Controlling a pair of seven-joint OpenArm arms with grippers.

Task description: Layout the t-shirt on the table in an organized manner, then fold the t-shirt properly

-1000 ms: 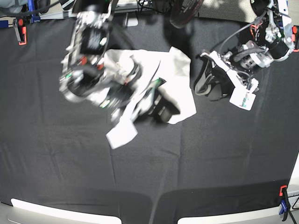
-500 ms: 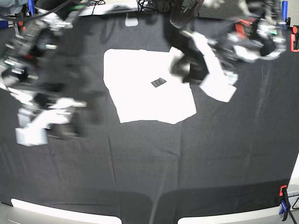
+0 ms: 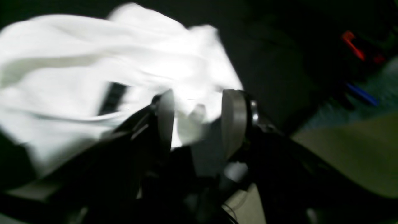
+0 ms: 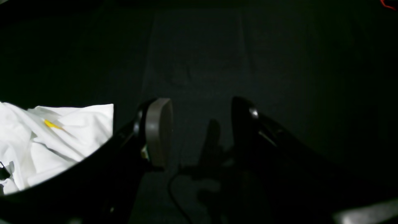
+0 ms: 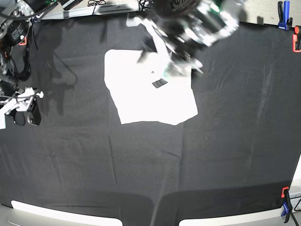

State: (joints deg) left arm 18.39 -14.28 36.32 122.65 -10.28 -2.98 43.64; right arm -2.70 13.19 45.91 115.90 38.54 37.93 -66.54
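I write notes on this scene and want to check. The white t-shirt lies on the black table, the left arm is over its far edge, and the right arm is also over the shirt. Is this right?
Not quite. The right gripper is not over the t-shirt: in the base view it hangs off to the side, above bare black table. The left gripper is indeed over the shirt's far edge.

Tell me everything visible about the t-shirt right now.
The t-shirt is white cloth, lying as a compact, roughly squarish folded shape on the table, toward its far middle. A small dark label shows on its upper face; no printed front appears from above, though the right wrist view catches a bit of yellow in rumpled folds. Its far right corner lies under the blurred left gripper. The left wrist view shows white cloth between the fingers, but whether they grip it is unclear.
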